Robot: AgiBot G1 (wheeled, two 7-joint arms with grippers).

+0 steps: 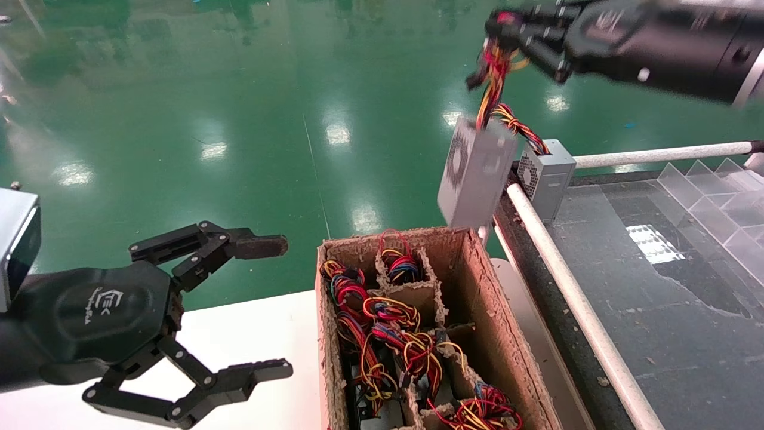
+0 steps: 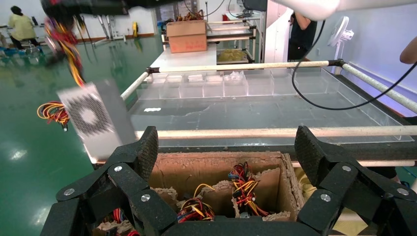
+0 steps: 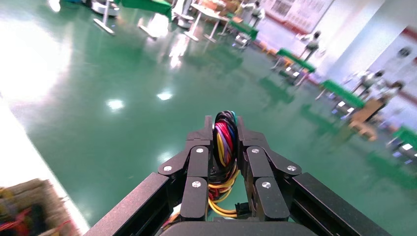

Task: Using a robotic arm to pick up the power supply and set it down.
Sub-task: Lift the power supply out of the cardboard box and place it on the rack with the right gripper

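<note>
The right pincer [image 1: 525, 45] was closed on the wire bundle [image 1: 494, 74] of the power supply [image 1: 474, 173], not on the metal case. The right wrist view showed the red, yellow and black wires [image 3: 225, 147] pinched between the two fingers [image 3: 199, 169]. This grip let the grey box hang below the pincer by its leads, tilted, with the perforated vent face [image 1: 458, 158] turned toward the robot's left. The grip was probably chosen because only the wires stood proud of the carton cells; the case itself offered nothing to seize.

The power supply hung just above the far edge of the cardboard carton [image 1: 334, 334], clear of its rim. The load may swing on its leads, so the set-down should be slow.

A second grey box [image 1: 549, 176] stood beyond the carton's far right corner, touching the white rail [image 1: 567, 272] of the conveyor tray [image 1: 656, 310]. Its wires ran up toward the hanging bundle; whether the two bundles touched could not be told.

The left pincer [image 1: 268, 307] was held wide, idle, to the left of the carton and above the white bench [image 1: 250, 346].

Inside the carton, paper-pulp dividers [image 1: 418, 292] formed cells holding further coils of coloured wire [image 1: 382, 334]. The carton stood on the white bench. The dark tray to its right carried clear plastic partitions [image 1: 722, 197]. Beyond the carton lay a glossy green floor [image 1: 239, 107] reflecting ceiling lights. The left wrist view showed another cardboard box [image 2: 187, 37] on a distant bench and people [image 2: 20, 27] in the room.
</note>
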